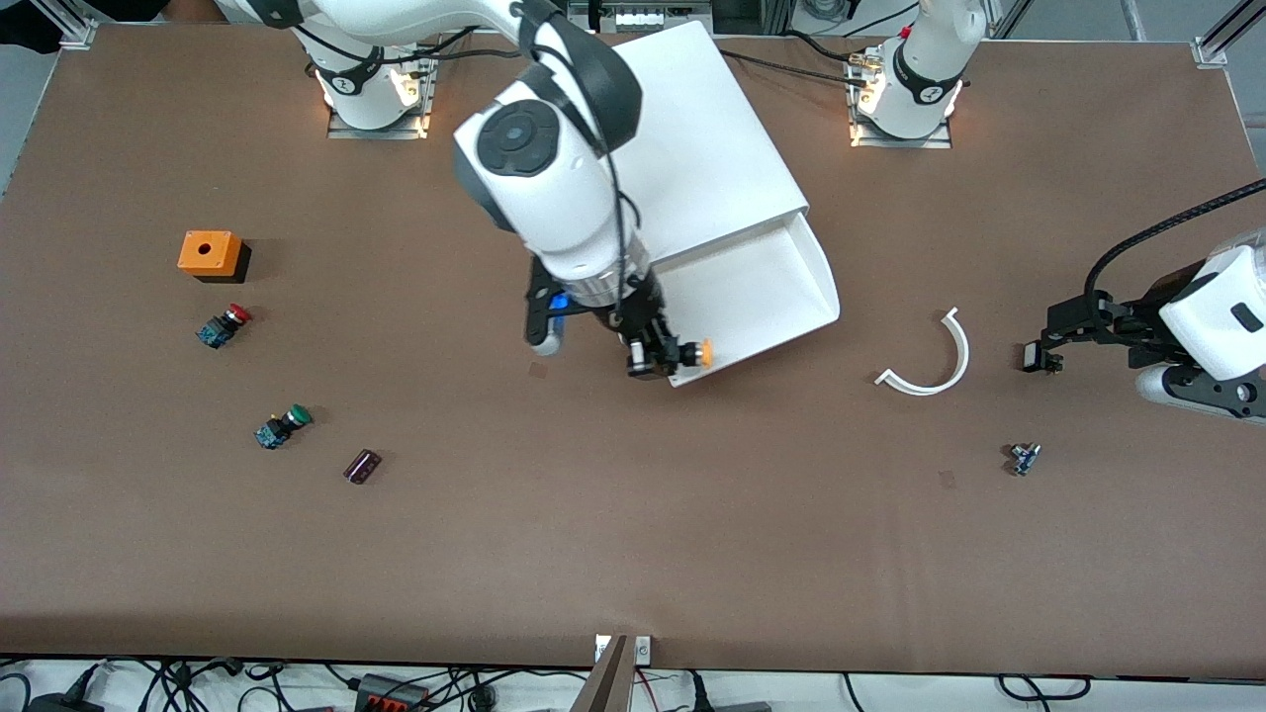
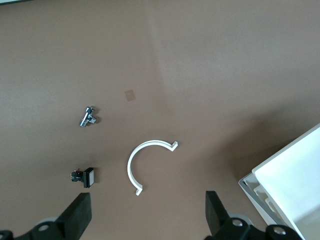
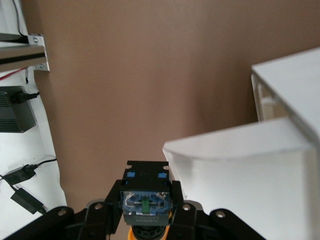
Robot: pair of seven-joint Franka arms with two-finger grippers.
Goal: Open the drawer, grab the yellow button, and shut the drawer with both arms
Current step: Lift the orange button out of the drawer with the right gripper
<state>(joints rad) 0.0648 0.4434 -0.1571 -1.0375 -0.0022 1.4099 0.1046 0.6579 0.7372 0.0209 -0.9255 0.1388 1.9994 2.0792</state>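
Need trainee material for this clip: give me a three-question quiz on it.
1. True or false: the drawer is open.
2. What does the right gripper hold?
A. red button
B. orange button
C. white clip
3. The left gripper is over bare table near which curved part?

Key:
1. True.
2. B, the orange button, at the drawer's front lip.
3. The white clip; that gripper is open and holds nothing.

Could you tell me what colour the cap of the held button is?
Orange; the button shows best in the front view.
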